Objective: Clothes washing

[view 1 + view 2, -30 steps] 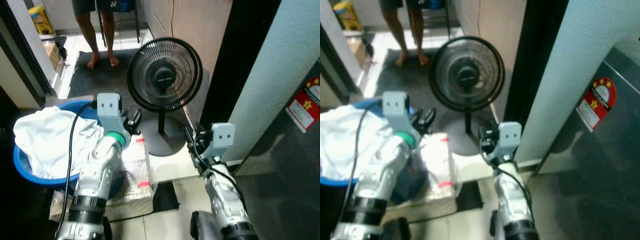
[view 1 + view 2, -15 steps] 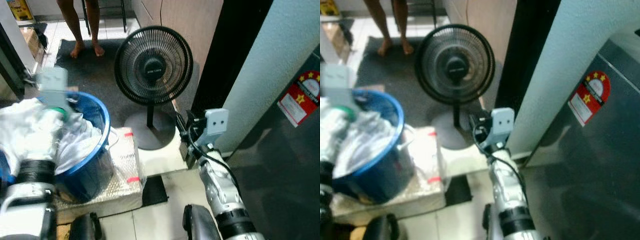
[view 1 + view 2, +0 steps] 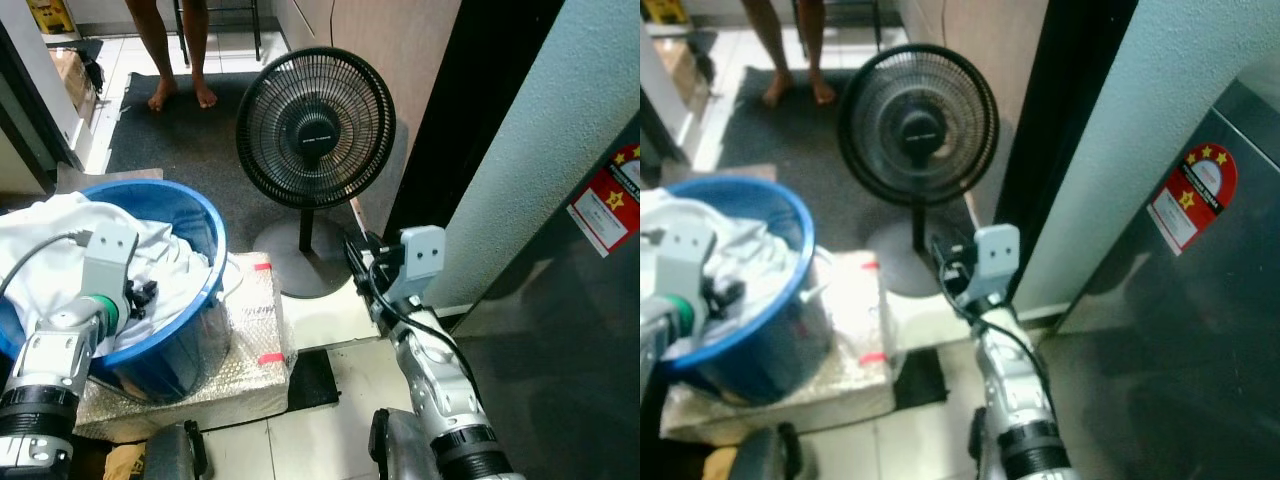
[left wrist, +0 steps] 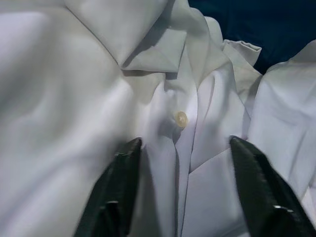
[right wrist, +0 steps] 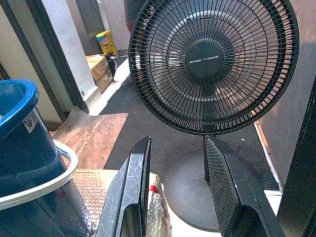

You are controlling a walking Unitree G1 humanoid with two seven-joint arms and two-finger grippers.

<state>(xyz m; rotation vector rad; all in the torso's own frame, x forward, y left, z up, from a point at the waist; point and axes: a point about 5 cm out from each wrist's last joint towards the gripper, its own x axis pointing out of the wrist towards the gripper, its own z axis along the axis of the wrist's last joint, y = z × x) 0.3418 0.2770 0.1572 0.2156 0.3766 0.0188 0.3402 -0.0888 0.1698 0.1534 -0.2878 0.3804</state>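
Observation:
A blue basin stands on the left, heaped with white clothes. My left gripper is down inside it, open. In the left wrist view its two black fingers straddle the buttoned front of a white shirt, with a small button between them, and the cloth touches both fingers. My right gripper is held out in the middle, open and holding nothing. Its fingers point at the standing fan.
A black standing fan is straight ahead on a dark mat. The basin rests on a bubble-wrapped box. A person's bare legs are at the far end. A grey appliance with a red sticker fills the right.
My left arm swung from in front of the fan to the left and down into the basin, onto the white shirt. The camera shifted. The right arm stayed out front.

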